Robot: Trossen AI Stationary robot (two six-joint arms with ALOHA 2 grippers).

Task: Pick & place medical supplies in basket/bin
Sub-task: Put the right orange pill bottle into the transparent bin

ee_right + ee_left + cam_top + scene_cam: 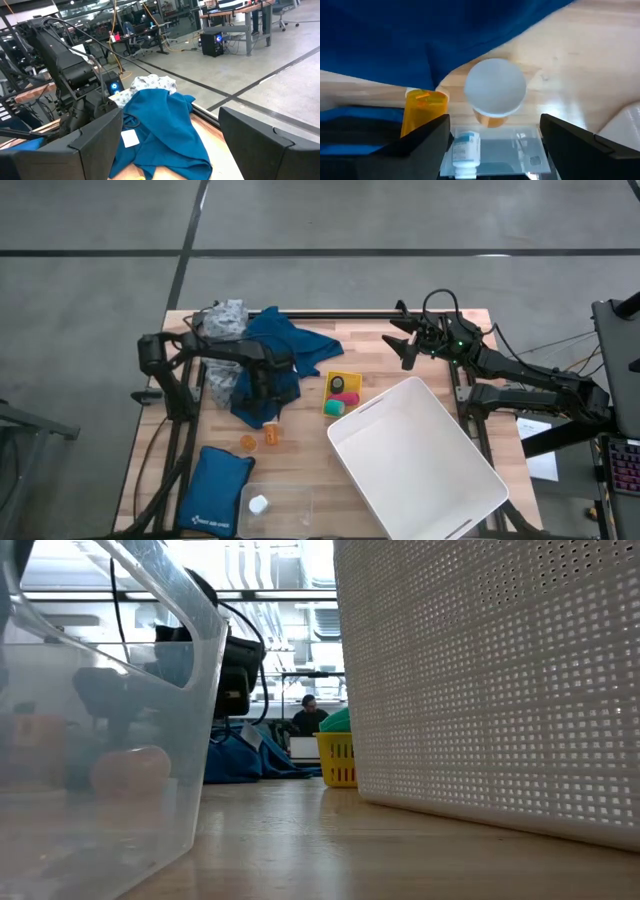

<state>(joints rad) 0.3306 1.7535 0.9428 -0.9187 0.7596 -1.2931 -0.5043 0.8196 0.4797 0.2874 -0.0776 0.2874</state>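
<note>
My left gripper [264, 402] [495, 137] is open and points down over the near edge of the blue cloth garment [285, 350]. Just beyond its fingertips an orange pill bottle with a white cap [495, 92] [272, 435] stands upright on the table. A second orange bottle [422, 107] [247, 442] lies beside it. The grey dotted cloth [225, 320] lies at the far edge. Pink, teal and dark rolls sit in a small yellow basket [342, 392] [338, 762]. My right gripper [405, 345] [170, 150] is open, raised near the far right, facing the blue garment [160, 125].
A large white perforated basket [415, 460] [490, 690] fills the near right of the table. A clear plastic bin [275, 505] [100, 740] with a small white bottle [258, 503] [466, 150] sits at the near edge, next to the blue padded pouch [215, 490]. A person [308, 715] sits far behind.
</note>
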